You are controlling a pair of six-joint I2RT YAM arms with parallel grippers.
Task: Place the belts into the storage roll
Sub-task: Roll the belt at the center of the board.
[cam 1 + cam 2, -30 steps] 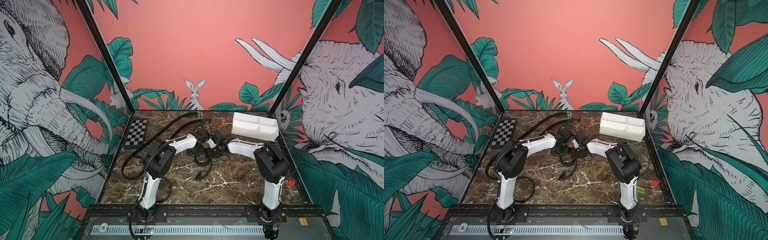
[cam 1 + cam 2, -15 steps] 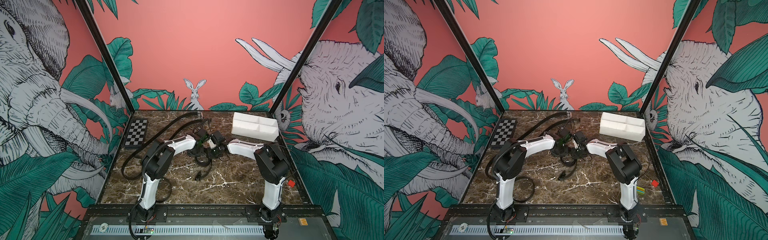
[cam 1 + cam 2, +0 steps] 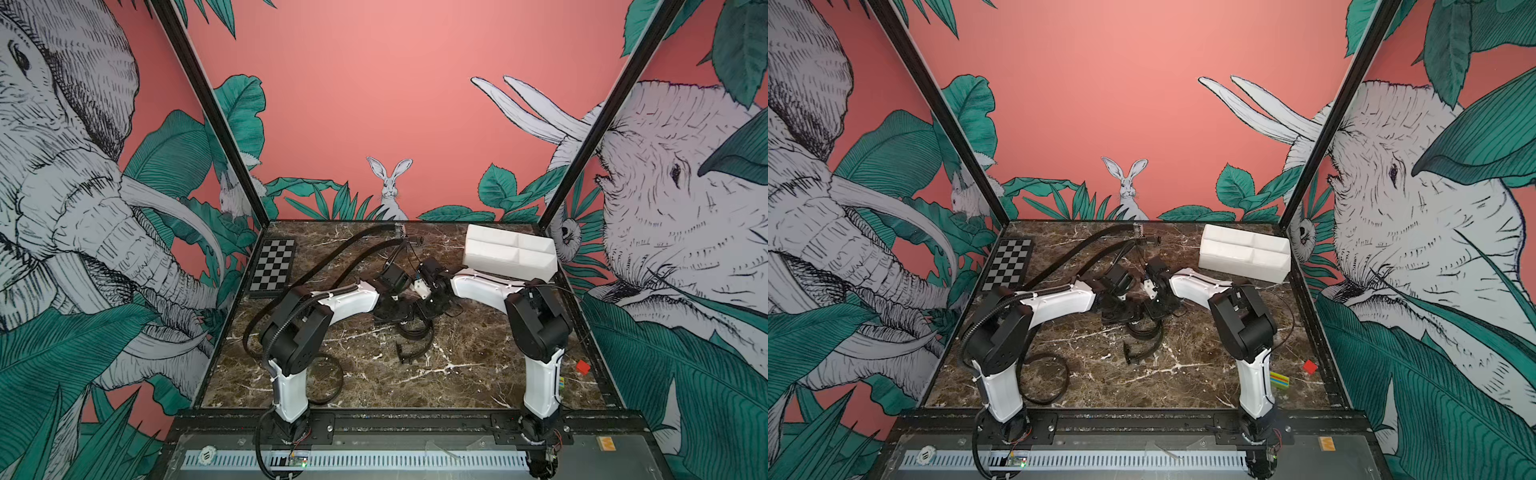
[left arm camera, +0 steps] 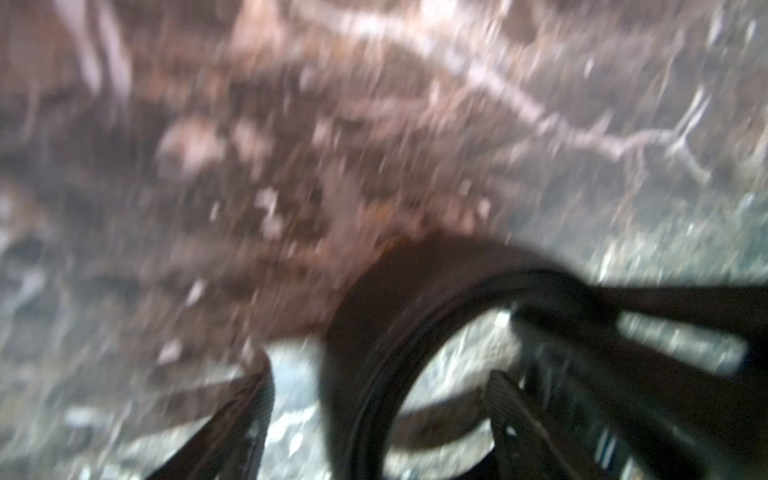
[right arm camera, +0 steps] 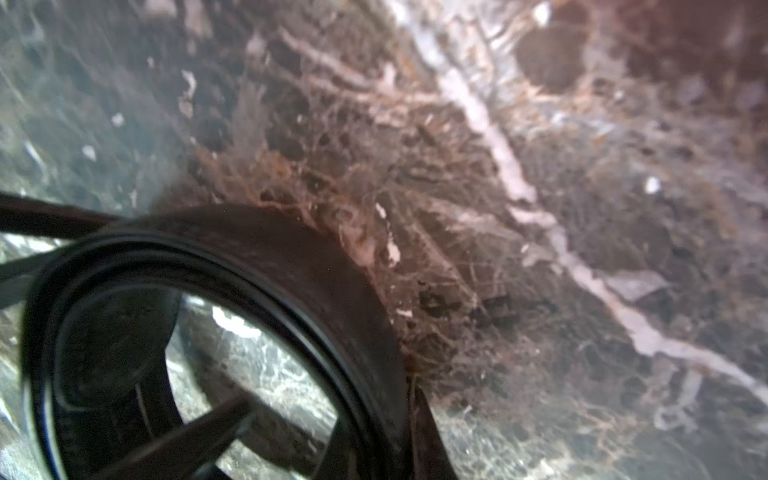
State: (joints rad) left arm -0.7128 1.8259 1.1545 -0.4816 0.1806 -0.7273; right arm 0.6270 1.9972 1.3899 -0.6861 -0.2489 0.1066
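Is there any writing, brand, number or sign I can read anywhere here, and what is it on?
None can be read in any view.
Orange sticker on the front base plate: dark mark, too small to read.
Checkered board: plain squares, no letters or numbers.
Wrist views: blurred, only a belt and the marble table, no writing.

Brown veined marble-look tabletop (image 3: 457,374) — glossy, smooth. White plastic compartment tray (image 3: 507,266) — matt. Black coiled belt (image 5: 340,291), leather-like, faintly sheened.
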